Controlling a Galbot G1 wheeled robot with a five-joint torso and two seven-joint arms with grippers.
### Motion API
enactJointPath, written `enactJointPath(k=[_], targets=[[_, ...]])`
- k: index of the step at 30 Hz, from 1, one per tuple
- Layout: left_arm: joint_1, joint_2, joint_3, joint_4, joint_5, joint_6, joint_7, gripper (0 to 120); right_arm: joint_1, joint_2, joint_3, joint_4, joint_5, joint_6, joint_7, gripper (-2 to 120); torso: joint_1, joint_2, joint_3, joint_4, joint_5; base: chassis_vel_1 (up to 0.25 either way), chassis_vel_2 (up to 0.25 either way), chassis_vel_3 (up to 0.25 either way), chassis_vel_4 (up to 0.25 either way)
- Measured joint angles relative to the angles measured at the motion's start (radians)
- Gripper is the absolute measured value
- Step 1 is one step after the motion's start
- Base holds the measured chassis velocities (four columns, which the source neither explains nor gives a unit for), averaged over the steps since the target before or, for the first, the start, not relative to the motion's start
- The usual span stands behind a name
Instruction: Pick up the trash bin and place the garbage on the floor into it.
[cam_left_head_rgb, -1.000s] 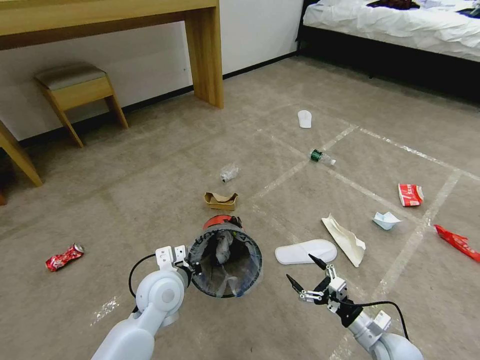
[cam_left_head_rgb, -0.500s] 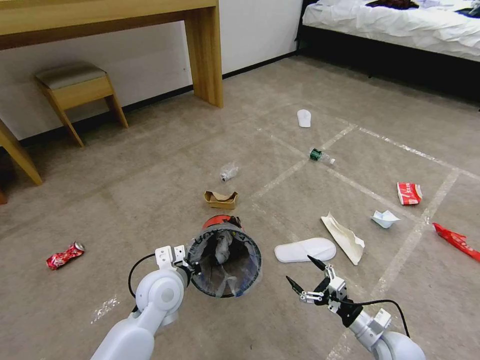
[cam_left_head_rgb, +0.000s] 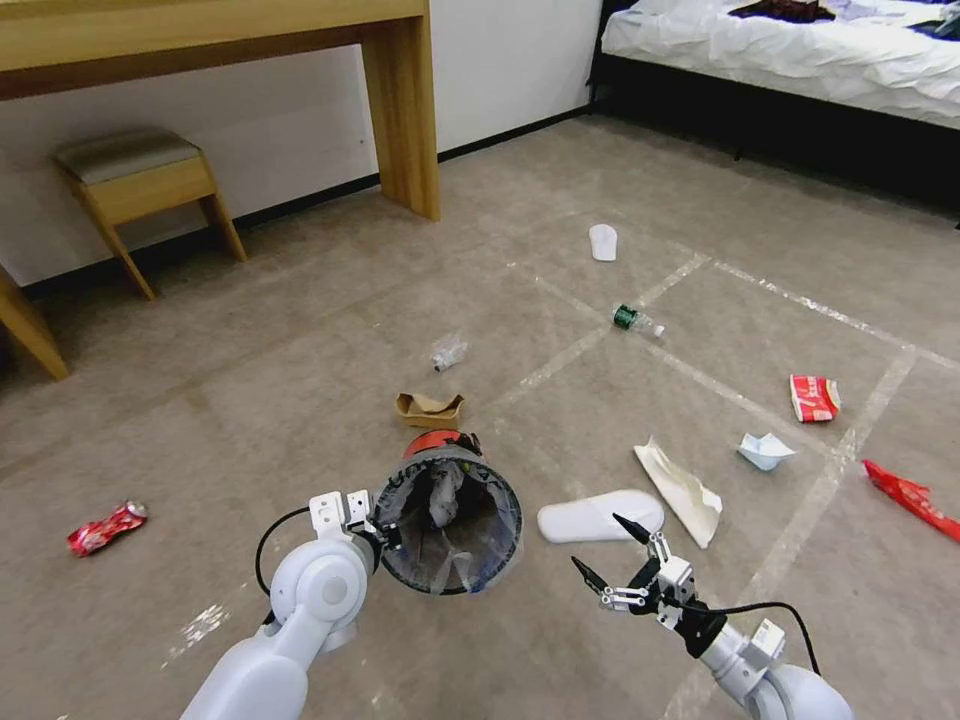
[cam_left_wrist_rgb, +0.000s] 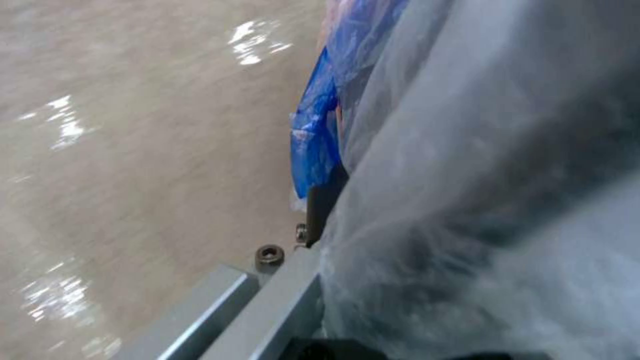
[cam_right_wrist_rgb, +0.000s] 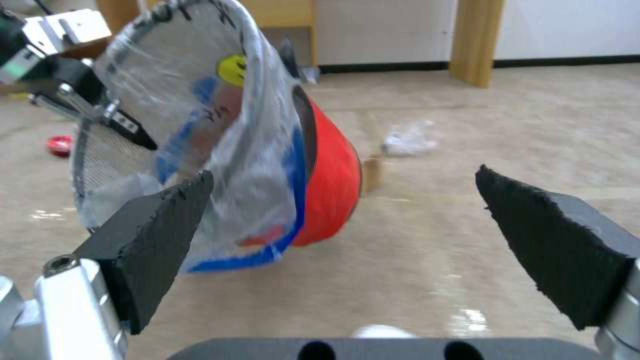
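My left gripper is shut on the left rim of the red trash bin, holding it tilted above the floor with its bag-lined mouth toward me. The bag's blue edge lies against a black finger. My right gripper hangs open and empty to the bin's right, just short of a white slipper. Through its fingers I see the bin. The garbage includes white paper, brown cardboard, a crushed red can and clear bottles.
Farther right lie a folded paper, red wrappers and a green-labelled bottle. Another white slipper lies far off. A wooden desk leg and stool stand at the back left, a bed at the back right.
The whole floor scene has slid left and slightly toward me, so the camera has moved. Both arms and the bin keep their places in the view.
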Motion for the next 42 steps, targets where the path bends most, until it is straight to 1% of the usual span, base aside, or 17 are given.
enactJointPath(k=[1,2,4,6,8,11,16,18,22,24,30,32,33,35,38,40,42], targets=[[0.001,0.0,0.0,-0.001,0.0,0.0,0.0,0,0.0,-0.002,0.0,0.0,0.0,0.004,0.008,100,0.0,0.0,0.0,-0.0004,-0.0001,-0.423,0.006,0.415,0.023],[0.001,0.001,0.0,-0.001,0.0,0.0,0.0,0,0.001,-0.004,-0.002,-0.002,0.001,0.014,0.013,100,0.0,0.0,0.0,-0.0001,0.0009,-0.391,-0.024,0.415,0.055],[0.001,0.0,-0.001,-0.002,0.0,0.0,0.0,0,0.005,-0.008,-0.002,-0.006,0.002,0.02,0.022,100,0.0,0.0,0.0,-0.0001,0.0007,-0.336,-0.042,0.39,0.055],[0.0,-0.002,-0.001,-0.002,0.0,0.0,0.001,0,0.008,-0.013,-0.002,-0.009,0.0,0.023,0.029,100,0.0,0.0,0.0,-0.0005,0.0,-0.282,-0.056,0.203,0.06],[0.0,-0.003,-0.002,-0.003,0.0,0.0,0.001,0,0.012,-0.018,-0.002,-0.015,-0.001,0.024,0.035,100,0.0,0.0,0.0,-0.0003,0.0008,-0.14,-0.056,0.064,0.041],[0.0,-0.003,-0.007,-0.004,0.001,0.0,0.001,0,0.027,-0.044,-0.002,-0.036,0.005,0.025,0.046,100,0.0,0.0,0.0,0.0,0.0,0.035,-0.009,-0.066,0.025],[-0.001,0.003,-0.015,-0.007,0.006,0.002,0.001,0,0.051,-0.102,-0.01,-0.06,0.025,0.022,0.059,100,0.0,0.0,0.0,0.0002,0.0001,0.11,0.014,-0.072,0.007],[-0.005,0.007,-0.024,-0.003,0.009,0.004,0.004,0,0.08,-0.151,-0.025,-0.087,0.051,0.01,0.066,100,0.0,0.0,0.0,-0.0001,0.0004,0.027,0.0,0.002,-0.004],[-0.009,0.01,-0.032,0.006,0.012,0.004,0.007,0,0.105,-0.182,-0.04,-0.11,0.075,-0.001,0.078,100,0.0,0.0,0.0,-0.0001,0.0005,0.0,0.0,0.0,0.0],[-0.019,0.014,-0.04,0.025,0.03,0.004,0.017,0,0.151,-0.218,-0.066,-0.15,0.104,-0.022,0.09,100,0.0,0.0,0.0,-0.0002,0.0005,0.0,0.0,0.0,0.0],[-0.035,0.032,-0.053,0.048,0.046,-0.003,0.037,0,0.22,-0.269,-0.12,-0.19,0.153,-0.067,0.115,100,0.0,0.0,0.0,0.0001,0.0005,0.0,0.0,0.0,0.0],[-0.041,0.052,-0.058,0.058,0.075,-0.011,0.064,0,0.257,-0.316,-0.178,-0.198,0.222,-0.116,0.145,100,0.0,0.0,0.0,-0.0001,0.0003,0.0,0.0,0.0,0.0],[-0.041,0.052,-0.058,0.058,0.075,-0.011,0.064,0,0.257,-0.316,-0.178,-0.198,0.222,-0.116,0.145,100,0.0,0.0,0.0,-0.0001,0.0003,0.0,0.0,0.0,0.0],[-0.044,0.065,-0.062,0.064,0.088,-0.018,0.082,0,0.297,-0.358,-0.24,-0.208,0.302,-0.161,0.187,100,0.0,0.0,0.0,-0.0001,0.0003,0.0,0.0,0.0,0.0],[-0.047,0.069,-0.062,0.067,0.089,-0.021,0.089,0,0.318,-0.374,-0.266,-0.214,0.335,-0.18,0.204,100,0.0,0.0,0.0,-0.0001,0.0003,0.0,0.0,0.0,0.0],[-0.054,0.07,-0.062,0.076,0.089,-0.025,0.097,0,0.365,-0.405,-0.323,-0.234,0.402,-0.226,0.237,100,0.0,0.0,0.0,0.0,0.0003,0.0,0.0,0.0,0.0],[-0.057,0.069,-0.062,0.079,0.088,-0.025,0.097,0,0.381,-0.413,-0.342,-0.243,0.419,-0.237,0.246,100,0.0,0.0,0.0,-0.0001,0.0003,0.0,0.0,0.0,0.0]])
